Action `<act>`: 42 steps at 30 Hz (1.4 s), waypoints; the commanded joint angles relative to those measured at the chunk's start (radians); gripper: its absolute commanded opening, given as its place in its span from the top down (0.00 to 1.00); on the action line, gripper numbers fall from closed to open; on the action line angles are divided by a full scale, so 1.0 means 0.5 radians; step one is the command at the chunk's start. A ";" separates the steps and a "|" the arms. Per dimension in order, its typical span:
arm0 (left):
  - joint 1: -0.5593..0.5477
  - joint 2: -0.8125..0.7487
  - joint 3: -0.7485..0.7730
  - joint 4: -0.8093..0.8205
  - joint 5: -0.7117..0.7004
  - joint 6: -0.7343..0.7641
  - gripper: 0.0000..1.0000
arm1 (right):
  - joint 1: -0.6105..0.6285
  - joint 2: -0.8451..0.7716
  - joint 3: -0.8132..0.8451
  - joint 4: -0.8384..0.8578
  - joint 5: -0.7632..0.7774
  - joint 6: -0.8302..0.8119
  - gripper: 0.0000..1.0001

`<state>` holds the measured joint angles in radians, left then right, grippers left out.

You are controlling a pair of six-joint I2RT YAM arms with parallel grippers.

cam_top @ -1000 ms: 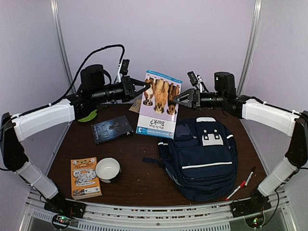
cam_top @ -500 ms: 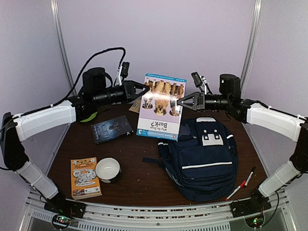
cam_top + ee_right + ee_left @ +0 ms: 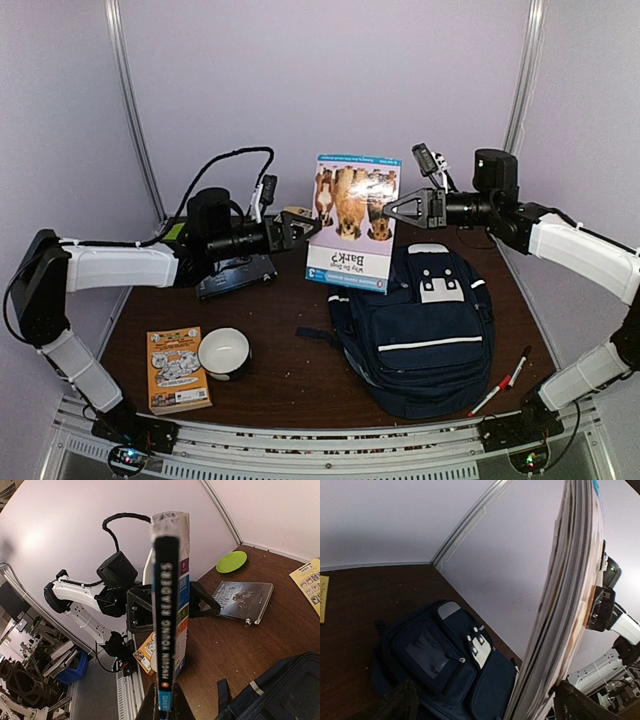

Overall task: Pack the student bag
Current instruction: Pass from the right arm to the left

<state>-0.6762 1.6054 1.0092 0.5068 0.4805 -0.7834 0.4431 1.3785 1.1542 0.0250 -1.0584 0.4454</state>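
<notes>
Right gripper (image 3: 388, 210) is clamped tight on the right edge of a thin paperback reader with dogs on its light-blue cover (image 3: 352, 222). It holds the reader upright in the air above the far left corner of the large navy-blue fabric backpack with white trim stripes (image 3: 425, 335), which lies front pocket up on the dark brown table (image 3: 290, 375). Left gripper (image 3: 296, 232) hangs left of the backpack, its jaws spread wide about the reader's opposite edge, gripping nothing.
</notes>
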 commanded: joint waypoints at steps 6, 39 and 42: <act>-0.013 0.271 0.038 1.006 0.649 -0.458 0.04 | -0.009 -0.008 0.044 -0.024 -0.151 -0.104 1.00; -0.135 0.258 0.027 0.768 0.751 -0.377 0.94 | -0.171 0.076 0.013 0.069 -0.052 0.034 1.00; -0.141 0.265 0.025 0.792 0.749 -0.405 1.00 | -0.174 0.059 0.016 -0.014 -0.010 -0.051 0.99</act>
<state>-0.7330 1.7599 1.0046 0.8604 0.8349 -0.9848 0.3622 1.4326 1.1545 0.0261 -1.0977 0.4824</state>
